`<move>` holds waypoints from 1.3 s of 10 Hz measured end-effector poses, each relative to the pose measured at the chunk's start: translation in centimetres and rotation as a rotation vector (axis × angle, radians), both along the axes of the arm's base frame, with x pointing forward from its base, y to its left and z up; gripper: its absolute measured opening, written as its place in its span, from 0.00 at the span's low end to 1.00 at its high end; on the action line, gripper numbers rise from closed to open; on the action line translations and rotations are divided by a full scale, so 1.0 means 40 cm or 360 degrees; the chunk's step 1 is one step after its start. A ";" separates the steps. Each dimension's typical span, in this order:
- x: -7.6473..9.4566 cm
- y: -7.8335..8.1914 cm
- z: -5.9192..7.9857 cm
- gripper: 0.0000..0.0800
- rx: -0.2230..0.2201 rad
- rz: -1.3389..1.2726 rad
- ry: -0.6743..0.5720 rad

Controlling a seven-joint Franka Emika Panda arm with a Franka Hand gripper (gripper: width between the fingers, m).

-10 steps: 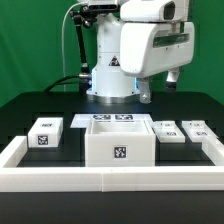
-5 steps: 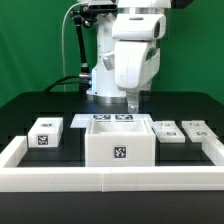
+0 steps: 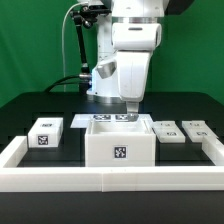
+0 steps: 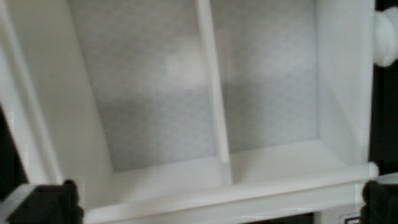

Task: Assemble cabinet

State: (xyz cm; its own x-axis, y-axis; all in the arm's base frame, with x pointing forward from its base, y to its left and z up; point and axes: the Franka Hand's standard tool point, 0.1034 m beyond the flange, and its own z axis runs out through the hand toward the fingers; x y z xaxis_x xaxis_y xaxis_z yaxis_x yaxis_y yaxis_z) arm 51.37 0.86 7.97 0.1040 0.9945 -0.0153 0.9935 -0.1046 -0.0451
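A white robot arm stood at the back of a black table (image 3: 30,108). Its gripper (image 3: 130,108) hung just above the rear rim of the cabinet (image 3: 118,140). The cabinet was an open-topped white box with a square black-and-white tag on its front face. It sat mid-table, just behind the low white rail (image 3: 110,180) along the near edge.

One small tagged block (image 3: 44,133) lay apart from the cabinet toward the exterior view's left. A second block (image 3: 167,132) and a third block (image 3: 195,130) lay side by side toward the exterior view's right. The flat marker board (image 3: 100,118) showed just behind the cabinet.

The wrist view looked down into the cabinet (image 4: 143,110), where a thin divider (image 4: 214,90) split its pale floor into two bays. Two dark fingertips (image 4: 45,203) showed at opposite corners of that picture. The gripper (image 4: 214,200) was spread wide and held nothing.

The step in hand appeared to be a reach for the cabinet, probably to take hold of one wall; which wall could not be told. To do it well, the arm would need to descend straight, with one finger inside the wall and one outside, staying clear of the divider. The fingers should close only once the wall sat deep between them. A hollow box like this would likely be light, so an off-centre pinch could tilt or slide it toward the rail or the blocks.
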 end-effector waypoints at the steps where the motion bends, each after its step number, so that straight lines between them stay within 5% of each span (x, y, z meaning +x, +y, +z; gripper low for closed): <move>1: -0.015 0.006 -0.003 1.00 -0.0007 0.0072 0.0014; 7: -0.062 -0.001 -0.011 1.00 -0.0013 0.0086 0.0037; 10: -0.133 -0.007 -0.049 1.00 0.0010 0.0183 -0.0009; 13: -0.157 -0.011 -0.084 1.00 0.0018 0.0172 0.0025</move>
